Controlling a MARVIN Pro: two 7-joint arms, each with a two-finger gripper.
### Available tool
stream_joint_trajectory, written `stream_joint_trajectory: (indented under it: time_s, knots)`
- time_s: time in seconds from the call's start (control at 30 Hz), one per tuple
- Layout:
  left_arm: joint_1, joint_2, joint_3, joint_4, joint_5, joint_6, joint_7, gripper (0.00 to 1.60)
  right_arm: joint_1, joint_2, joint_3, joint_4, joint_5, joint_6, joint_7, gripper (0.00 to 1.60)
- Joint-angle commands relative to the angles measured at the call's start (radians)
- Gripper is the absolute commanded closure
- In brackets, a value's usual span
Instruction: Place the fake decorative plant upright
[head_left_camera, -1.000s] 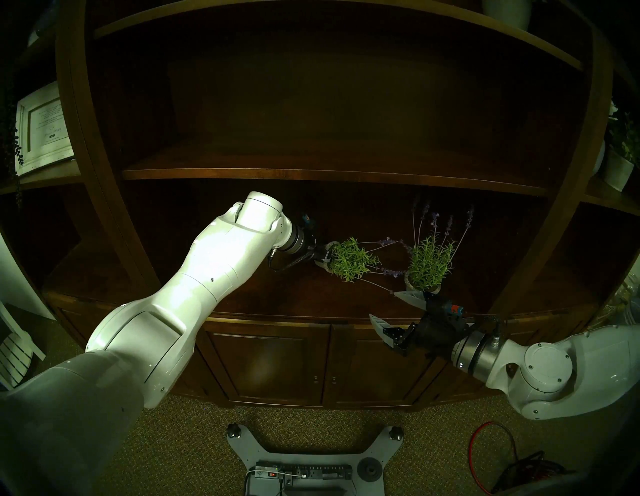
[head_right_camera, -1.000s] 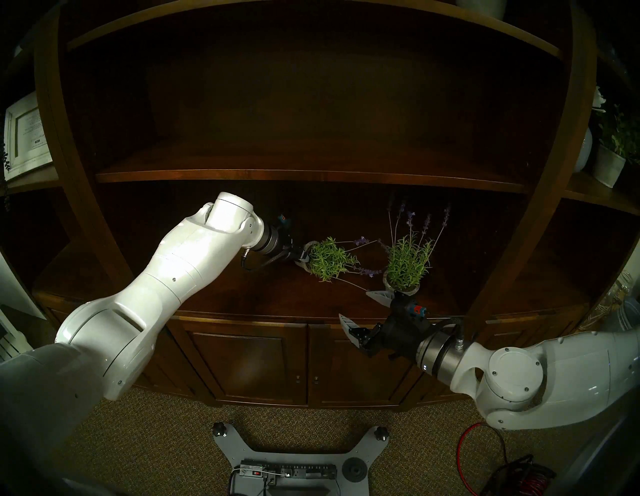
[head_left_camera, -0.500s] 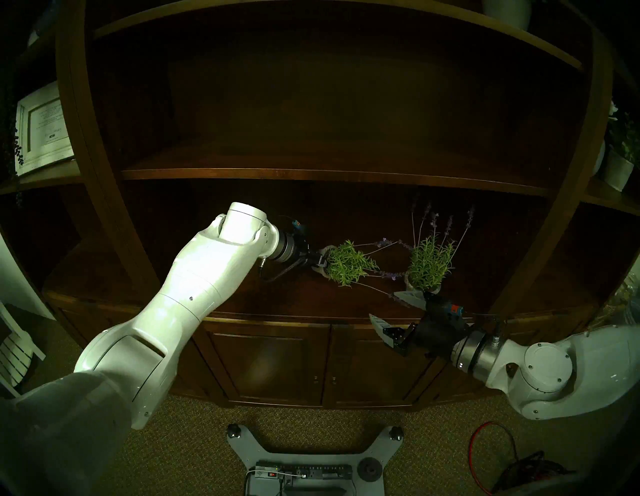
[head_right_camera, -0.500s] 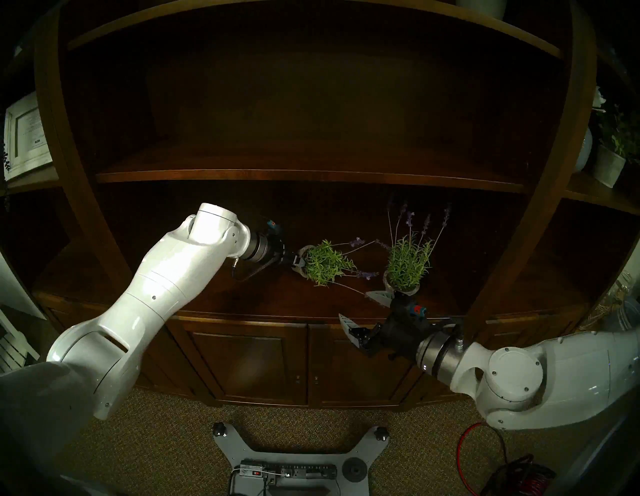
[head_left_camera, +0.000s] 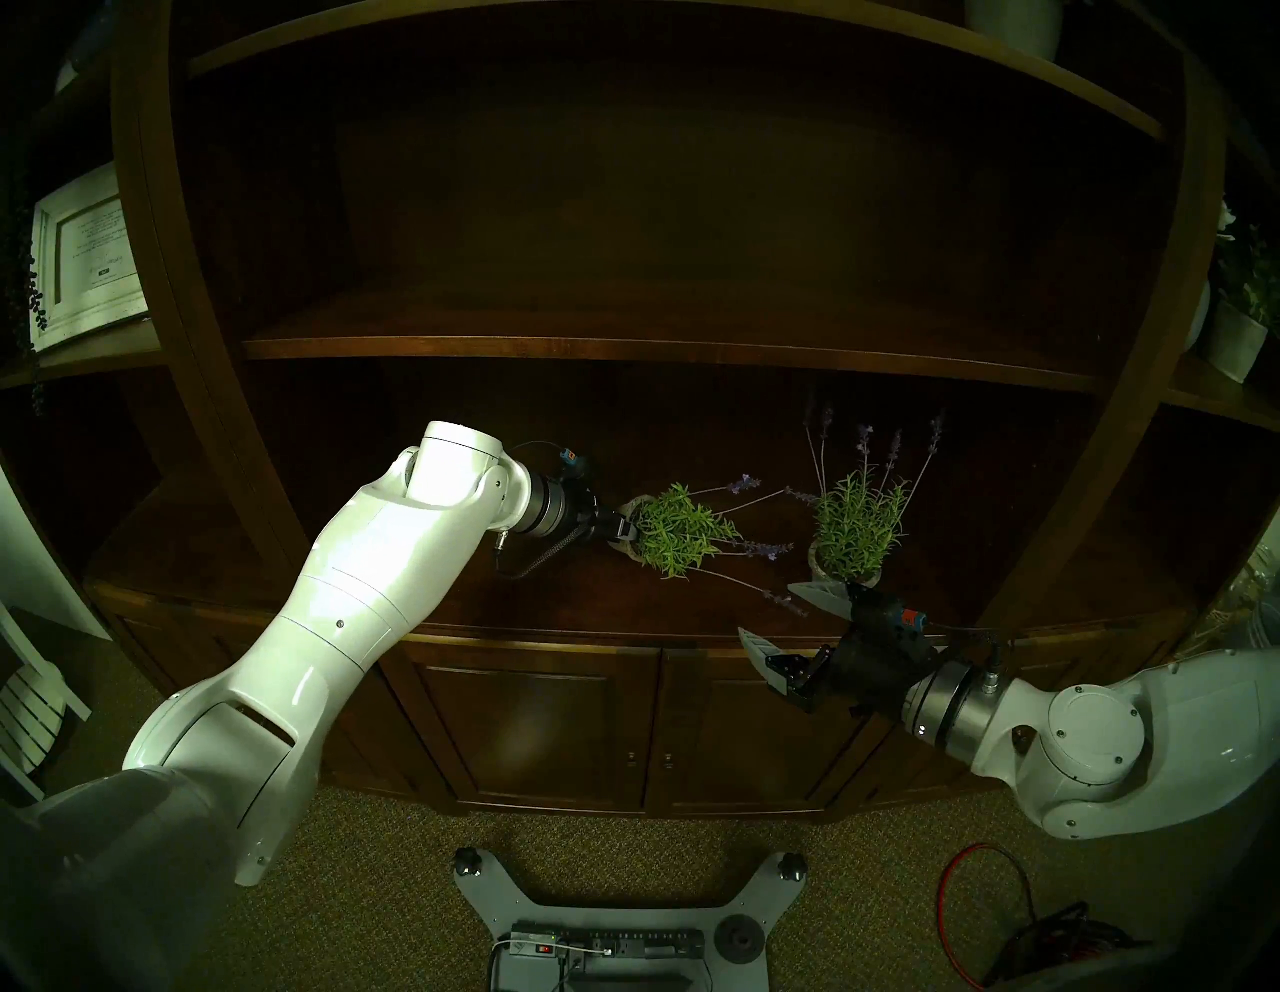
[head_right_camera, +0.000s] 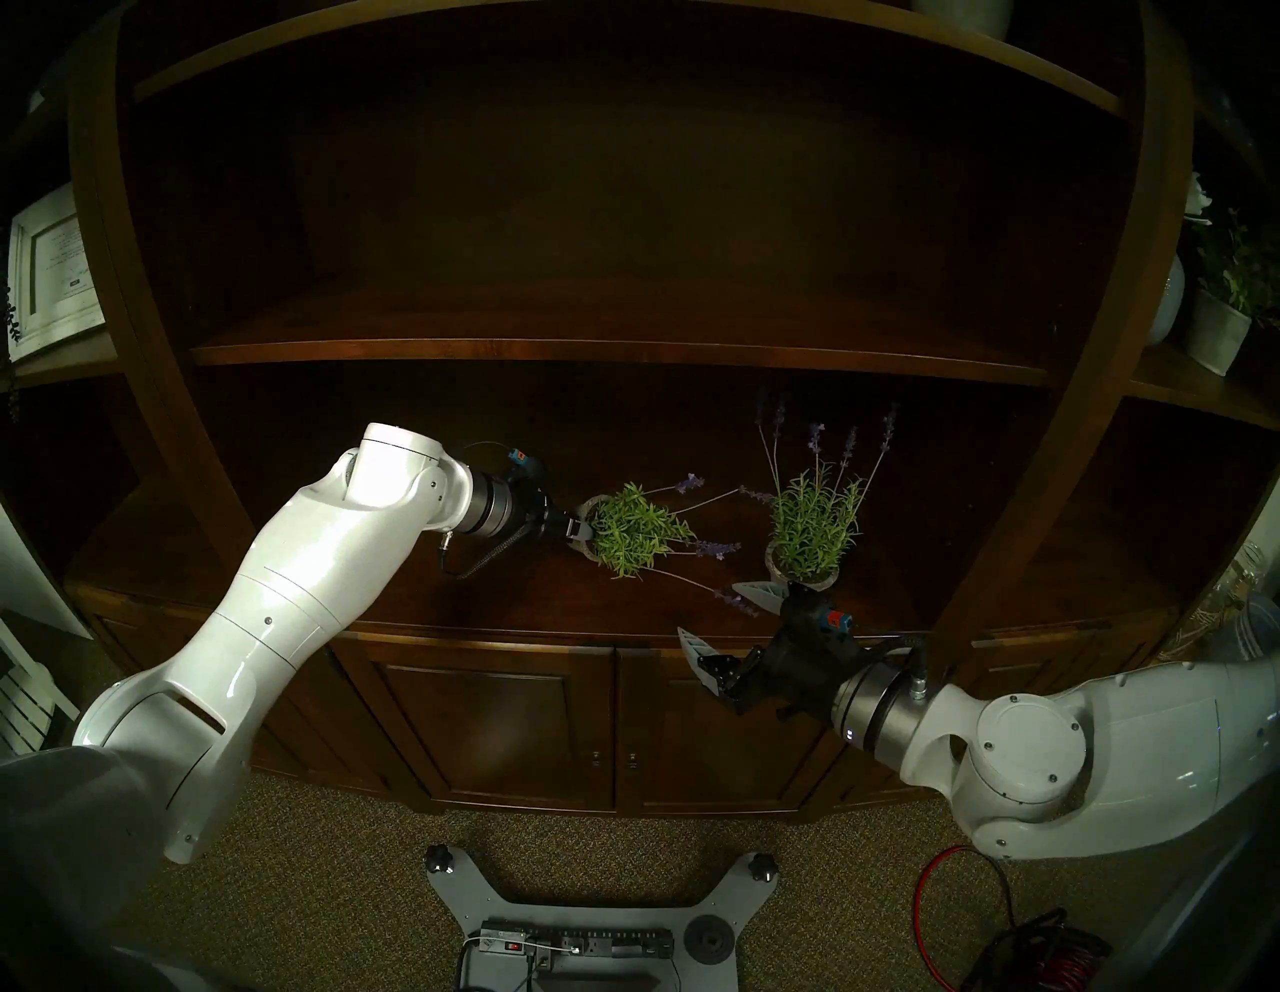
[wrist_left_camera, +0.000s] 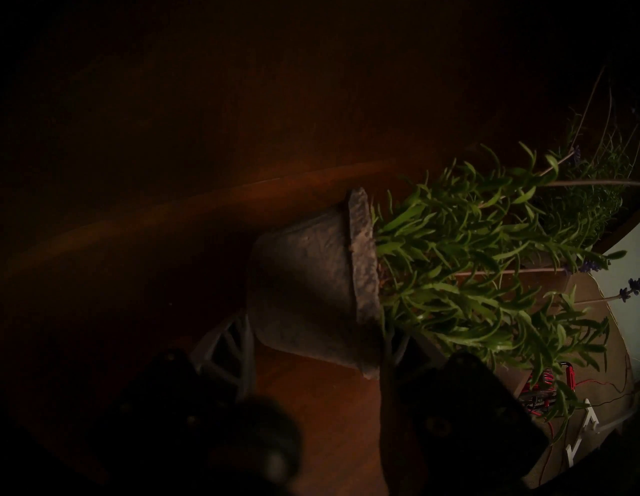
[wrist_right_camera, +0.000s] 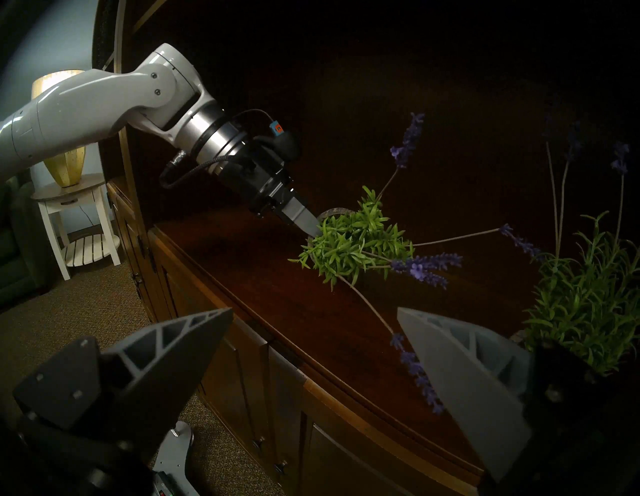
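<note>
The fake plant (head_left_camera: 682, 537) (head_right_camera: 637, 530) (wrist_right_camera: 349, 242) is tipped on its side low over the dark wooden shelf (head_left_camera: 568, 596), green leaves and purple flower stems pointing right. My left gripper (head_left_camera: 627, 530) (head_right_camera: 578, 530) (wrist_left_camera: 315, 343) (wrist_right_camera: 304, 221) is shut on its grey pot (wrist_left_camera: 304, 284), one finger on each side. Whether the pot touches the wood I cannot tell. My right gripper (head_left_camera: 783, 623) (head_right_camera: 724, 623) (wrist_right_camera: 313, 313) hangs open and empty at the shelf's front edge, right of the tipped plant's lowest stem.
A second lavender plant (head_left_camera: 855, 533) (wrist_right_camera: 585, 311) stands upright just behind the right gripper. An upper shelf board (head_left_camera: 623, 346) runs overhead. Curved side posts (head_left_camera: 228, 415) frame the bay. A framed picture (head_left_camera: 86, 256) and a white-potted plant (head_left_camera: 1236, 332) sit in the side bays.
My left arm has drawn back to the left, carrying the tipped plant with it away from the upright one. The right arm has not moved.
</note>
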Motion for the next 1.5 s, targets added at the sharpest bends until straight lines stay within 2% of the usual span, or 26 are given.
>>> stream_joint_trajectory:
  time_s: [0.0,0.33,0.77,1.0,1.23,1.47]
  knots:
    - [-0.026,0.043,0.0,-0.046,-0.066,-0.003,0.034,1.6,0.01,0.002,0.019,-0.003,0.0,-0.018,0.001,0.0]
    - [-0.038,0.075,0.025,-0.051,-0.156,-0.003,0.086,1.6,0.01,0.001,0.019,-0.003,0.001,-0.02,0.0,0.0]
    - [-0.009,0.108,0.026,-0.061,-0.393,-0.003,0.088,1.6,0.01,0.0,0.018,-0.003,0.001,-0.02,-0.001,0.0]
    - [-0.007,0.138,0.07,-0.076,-0.484,-0.003,0.128,1.6,0.009,-0.001,0.019,-0.003,0.001,-0.021,-0.001,0.0]
    - [-0.021,0.163,0.119,-0.076,-0.573,-0.003,0.204,1.41,0.008,-0.002,0.02,-0.002,0.001,-0.023,-0.001,0.0]
    - [-0.046,0.185,0.16,-0.072,-0.653,-0.003,0.268,1.44,0.007,-0.003,0.02,-0.002,0.002,-0.025,-0.002,0.0]
